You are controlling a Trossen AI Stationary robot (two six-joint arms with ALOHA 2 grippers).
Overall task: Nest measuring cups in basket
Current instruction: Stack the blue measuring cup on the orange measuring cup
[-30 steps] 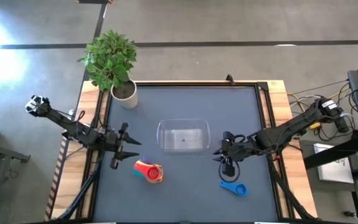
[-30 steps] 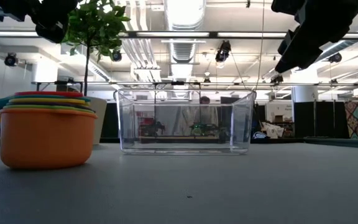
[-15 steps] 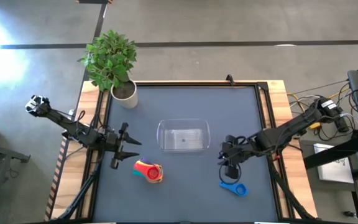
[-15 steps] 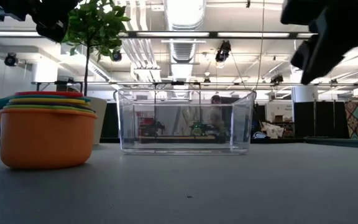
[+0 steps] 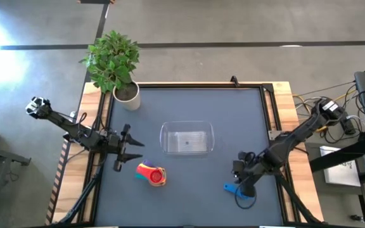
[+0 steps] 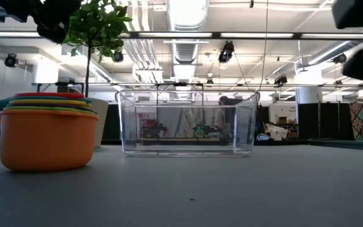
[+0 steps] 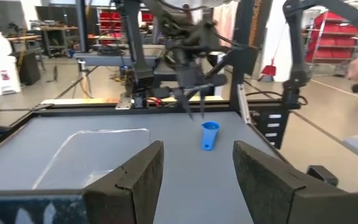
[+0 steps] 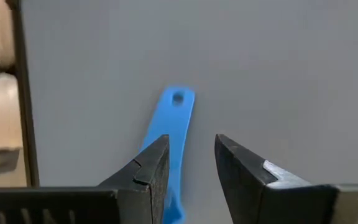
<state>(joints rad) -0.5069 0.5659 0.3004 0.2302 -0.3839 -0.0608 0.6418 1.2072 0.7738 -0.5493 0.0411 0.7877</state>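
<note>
The blue measuring cup [image 5: 230,187] lies on the mat near the table's right near corner, its bowl partly under my right gripper [image 5: 243,188]. That gripper hangs above it, open and pointing down; in the right wrist view its fingers [image 8: 191,162] stand on either side of the blue handle [image 8: 176,121], apart from it. The other cups sit nested in a stack [image 5: 152,173] with the orange cup [image 6: 46,135] outermost. The clear basket [image 5: 187,138] stands at mid-table. My left gripper [image 5: 138,152] waits open, left of the stack.
A potted plant in a white pot [image 5: 127,94] stands at the far left corner of the mat. Bare mat lies between the basket and the blue cup [image 7: 209,133]. The table's raised frame [image 5: 272,126] runs beneath the right arm.
My right gripper has moved from beside the basket's right end toward the table's near edge and a little to the right, ending over the blue cup. The cups and the basket have stayed where they were.
</note>
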